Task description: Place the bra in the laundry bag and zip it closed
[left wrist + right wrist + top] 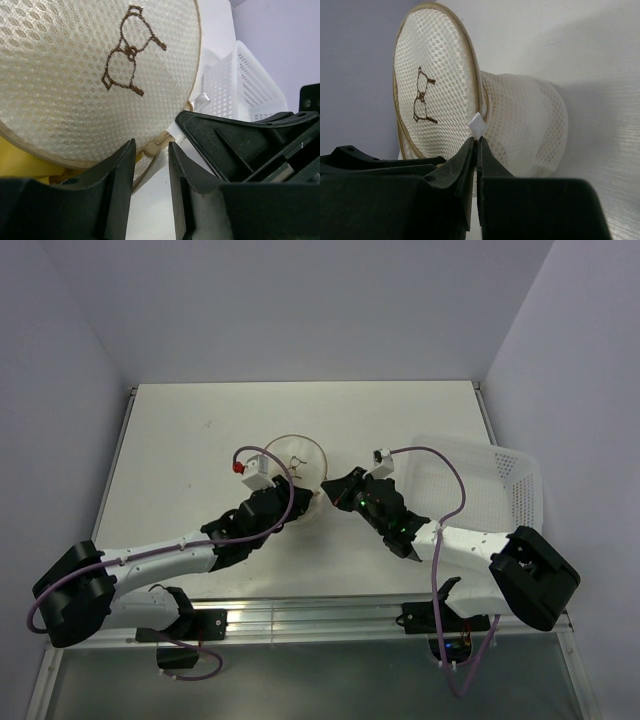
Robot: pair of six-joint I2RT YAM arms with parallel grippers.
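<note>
The laundry bag point(300, 455) is a round cream mesh pouch standing on its base, its lid point(75, 65) embroidered with a brown bra outline. The mustard-yellow bra point(17, 162) shows inside the bag below the lid's unzipped edge. My left gripper point(151, 149) is open, with the beige zipper pull point(149, 147) between its fingertips. My right gripper point(477, 141) is shut on the bag's small white tab point(479, 125) at the seam, on the bag's right side point(328, 487). The left gripper point(298, 502) sits at the bag's near edge.
A white plastic perforated basket point(485, 480) stands at the right of the white table point(200, 440), close behind the right arm; it also shows in the left wrist view point(240, 85). Walls enclose the table on three sides.
</note>
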